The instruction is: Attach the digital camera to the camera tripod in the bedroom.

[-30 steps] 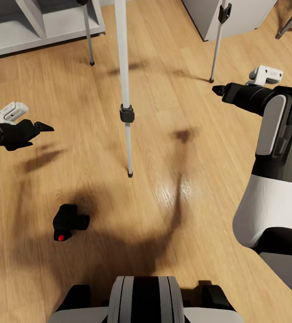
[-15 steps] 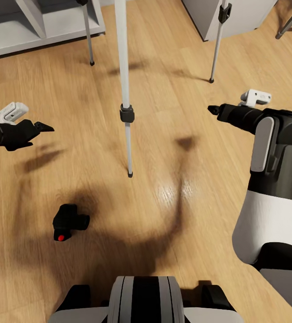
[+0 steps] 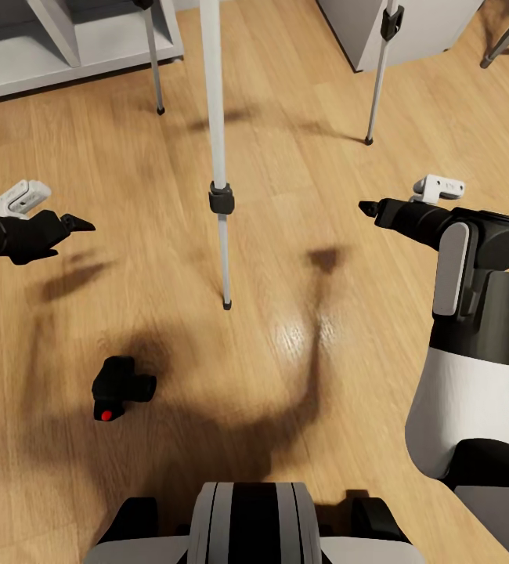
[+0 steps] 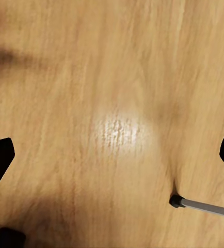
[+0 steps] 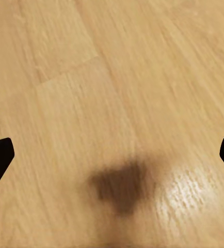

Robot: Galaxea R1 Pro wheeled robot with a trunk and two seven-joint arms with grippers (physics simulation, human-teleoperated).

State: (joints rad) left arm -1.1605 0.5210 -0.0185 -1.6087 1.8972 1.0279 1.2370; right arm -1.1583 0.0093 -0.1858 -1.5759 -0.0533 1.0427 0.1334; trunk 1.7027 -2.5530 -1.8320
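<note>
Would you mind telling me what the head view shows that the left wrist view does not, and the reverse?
The head view alone shows the digital camera lying on the floor, the camera tripod legs with their black collars, the white shelving, and the right gripper. The left wrist view alone shows the left gripper open, fingertips wide apart. Both share the wood-plank floor and one tripod foot.

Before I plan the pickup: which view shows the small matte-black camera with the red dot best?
The head view: the small matte-black camera lies whole on the wood-plank floor. The left wrist view may catch a dark corner of it; the right wrist view looks at bare floor.
</note>
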